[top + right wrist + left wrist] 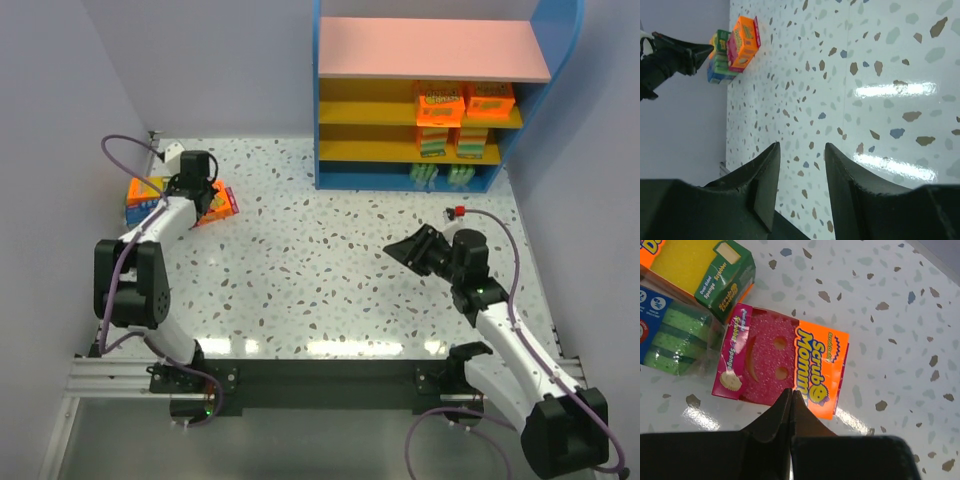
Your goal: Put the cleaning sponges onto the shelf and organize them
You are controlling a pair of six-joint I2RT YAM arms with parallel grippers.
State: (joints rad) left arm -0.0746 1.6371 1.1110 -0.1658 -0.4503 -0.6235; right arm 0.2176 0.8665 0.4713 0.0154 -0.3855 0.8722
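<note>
Gleaming between lilac walls (pixel 60 100), the speckled tabletop (pixel 300 270) lies below left hand (pixel 791 392) closed, right hand (pixel 802 145) parted.

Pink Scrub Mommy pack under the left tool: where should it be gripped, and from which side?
Probably from straight above, across its two long edges, nearer the orange end. The Scrub Mommy pack lies flat, face up on the table, so only its edges give opposing faces; the blue pack and green sponge pack crowd its magenta end. The left tool is shut, so open first.
</note>
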